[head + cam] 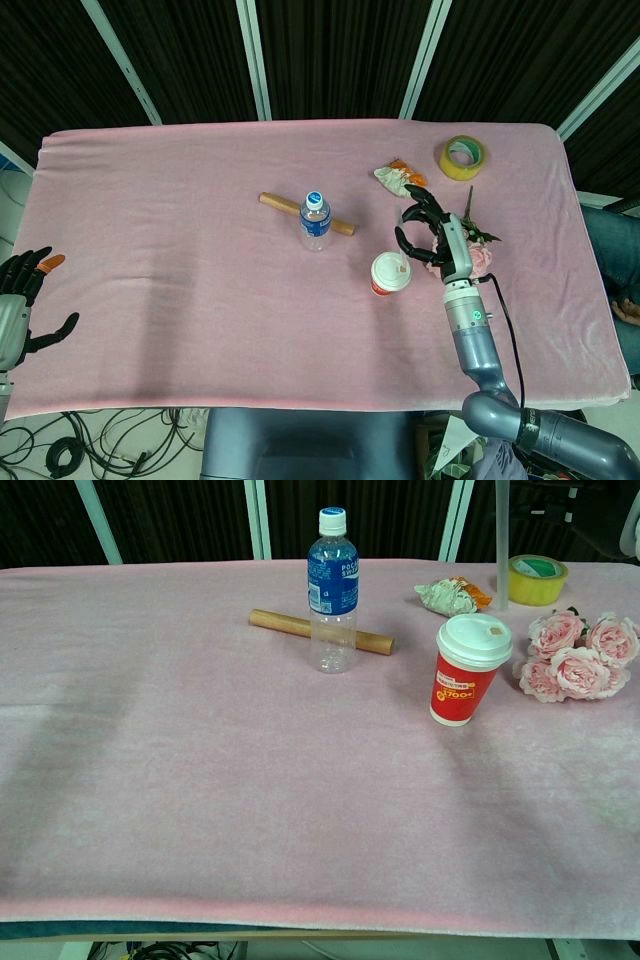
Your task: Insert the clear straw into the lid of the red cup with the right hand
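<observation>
The red cup (390, 273) (466, 675) stands upright on the pink tablecloth, closed by a white lid (474, 638). In the chest view the clear straw (501, 540) hangs vertically from the top edge. Its lower tip ends just above and behind the right side of the lid. My right hand (430, 235) hovers just right of and beyond the cup with its fingers curled, holding the straw; the chest view shows only part of this hand. My left hand (20, 300) is over the table's left edge, fingers apart and empty.
A water bottle (315, 220) (332, 590) stands in front of a wooden rod (280, 205) left of the cup. Pink roses (580, 655) lie right of the cup. A crumpled wrapper (450, 595) and a yellow tape roll (464, 157) sit behind.
</observation>
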You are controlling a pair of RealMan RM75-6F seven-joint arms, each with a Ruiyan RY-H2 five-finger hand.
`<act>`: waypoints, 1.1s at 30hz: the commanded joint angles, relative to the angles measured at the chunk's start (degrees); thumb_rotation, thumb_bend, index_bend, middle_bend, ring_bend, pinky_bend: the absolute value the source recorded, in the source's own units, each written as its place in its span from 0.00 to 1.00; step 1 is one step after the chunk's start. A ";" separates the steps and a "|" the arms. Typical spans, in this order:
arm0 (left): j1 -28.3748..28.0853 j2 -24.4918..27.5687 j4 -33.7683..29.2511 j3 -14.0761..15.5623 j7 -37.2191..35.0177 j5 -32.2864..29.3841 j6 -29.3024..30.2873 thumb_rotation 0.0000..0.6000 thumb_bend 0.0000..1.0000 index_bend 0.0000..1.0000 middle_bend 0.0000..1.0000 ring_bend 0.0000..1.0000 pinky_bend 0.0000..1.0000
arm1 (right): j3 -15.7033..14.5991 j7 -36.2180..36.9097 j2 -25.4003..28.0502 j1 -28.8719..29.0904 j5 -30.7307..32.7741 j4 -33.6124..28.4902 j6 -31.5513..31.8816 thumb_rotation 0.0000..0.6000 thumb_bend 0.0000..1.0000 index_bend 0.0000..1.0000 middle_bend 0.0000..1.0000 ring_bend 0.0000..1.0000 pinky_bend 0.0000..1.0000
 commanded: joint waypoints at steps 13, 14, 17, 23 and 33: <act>0.00 0.15 0.12 -0.14 -0.27 -0.22 -0.09 1.00 0.26 0.16 0.06 0.00 0.00 | -0.16 1.07 -0.78 0.09 -0.46 1.23 -0.32 1.00 0.35 0.67 0.13 0.11 0.27; -0.02 0.15 0.17 -0.13 -0.29 -0.34 -0.25 1.00 0.26 0.16 0.06 0.00 0.00 | -0.16 1.01 -0.85 0.17 -0.44 1.38 -0.39 1.00 0.35 0.68 0.13 0.11 0.27; -0.11 0.11 0.21 -0.11 -0.27 -0.33 -0.42 1.00 0.26 0.16 0.06 0.00 0.00 | -0.28 0.97 -1.07 0.20 -0.37 1.51 -0.43 1.00 0.35 0.67 0.13 0.11 0.27; -0.06 0.05 0.21 -0.12 -0.20 -0.38 -0.35 1.00 0.26 0.16 0.06 0.00 0.00 | -0.31 0.93 -1.49 0.41 -0.13 2.14 -0.74 1.00 0.35 0.67 0.13 0.11 0.27; -0.06 0.03 0.29 -0.14 -0.12 -0.43 -0.37 1.00 0.26 0.16 0.06 0.00 0.00 | -0.42 1.66 -1.96 0.39 -0.03 3.54 -1.27 1.00 0.35 0.68 0.13 0.11 0.27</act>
